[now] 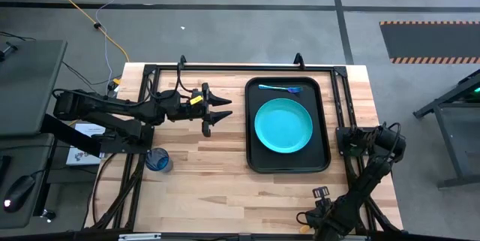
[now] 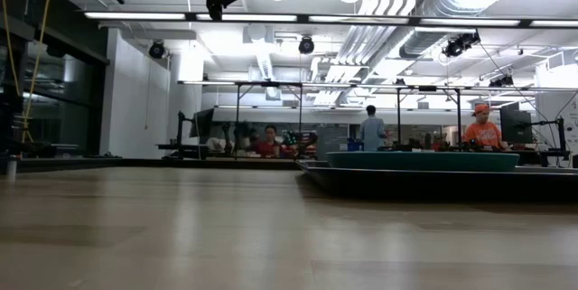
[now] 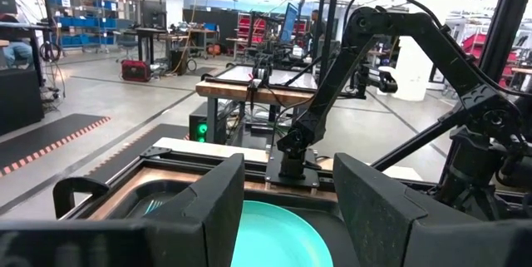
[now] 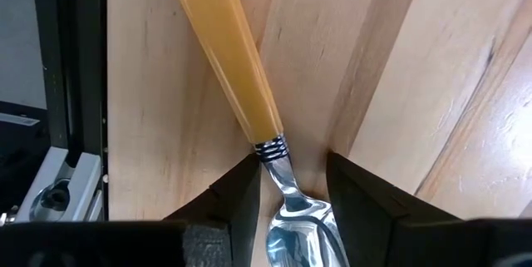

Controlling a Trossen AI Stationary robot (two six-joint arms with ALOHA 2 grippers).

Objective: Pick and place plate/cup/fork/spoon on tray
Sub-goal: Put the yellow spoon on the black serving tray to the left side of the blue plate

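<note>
The black tray (image 1: pixel 325 125) lies right of the table's middle with the turquoise plate (image 1: pixel 283 125) on it and a blue utensil (image 1: pixel 279 88) at its far end. The dark-blue cup (image 1: pixel 157 160) stands near the table's left edge. My left gripper (image 1: pixel 223 112) is open and empty above the wood, left of the tray, pointing at it. My right gripper (image 4: pixel 291 185) is down by the table's near edge, in front of the tray's right end, shut on a spoon with a yellow handle (image 4: pixel 224 51). In the high view the arm hides the spoon. My right gripper has the spoon's metal end (image 4: pixel 293 217) between its two fingers, just behind the ringed neck where the yellow handle starts. The fingers come from above, pointing down, and lie across the spoon. The spoon lies flat on the wood, its handle reaching out past the fingertips.
A black frame runs along the table's far, left and right edges (image 1: pixel 225 66). Bare wood lies between the cup and the tray (image 1: pixel 210 166). People stand at benches in the room beyond the table (image 2: pixel 483 127).
</note>
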